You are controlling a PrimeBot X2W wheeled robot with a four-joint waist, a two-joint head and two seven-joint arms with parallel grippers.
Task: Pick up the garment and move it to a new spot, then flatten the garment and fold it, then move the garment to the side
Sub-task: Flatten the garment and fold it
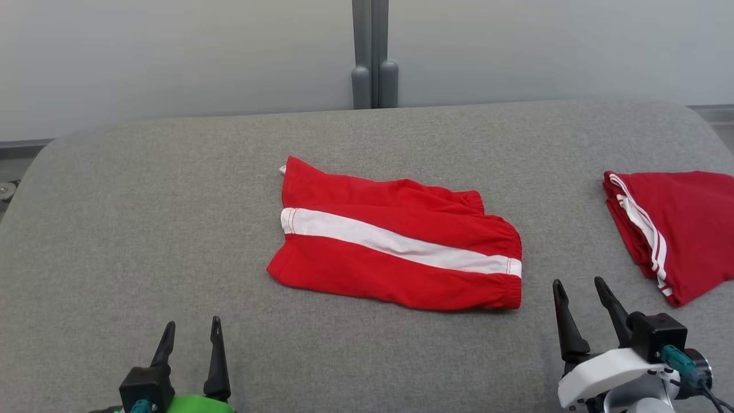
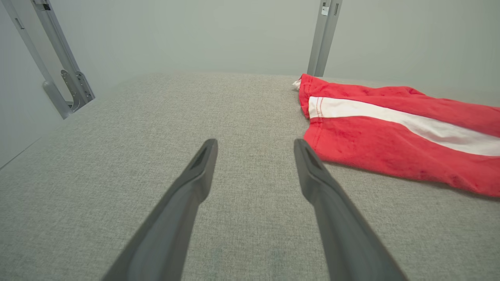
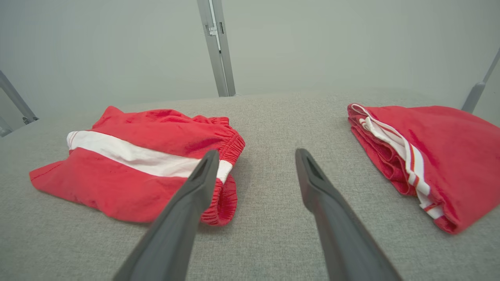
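You have bare grey tabletop (image 1: 143, 218) across the whole left side, near edge to far. The red shorts (image 1: 395, 246) take up the centre, and a folded red garment (image 1: 676, 229) blocks the far right. Between them, an open lane runs ahead of the right gripper (image 1: 578, 281). The grey post (image 1: 373, 57) seems to stand just behind the far edge.

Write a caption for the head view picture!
On a grey table, red shorts lie beyond the open left gripper and right gripper.

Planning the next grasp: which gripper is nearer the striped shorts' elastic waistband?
Right. The right gripper sits just beside the waistband; the left gripper is off the opposite, hem end of the shorts.
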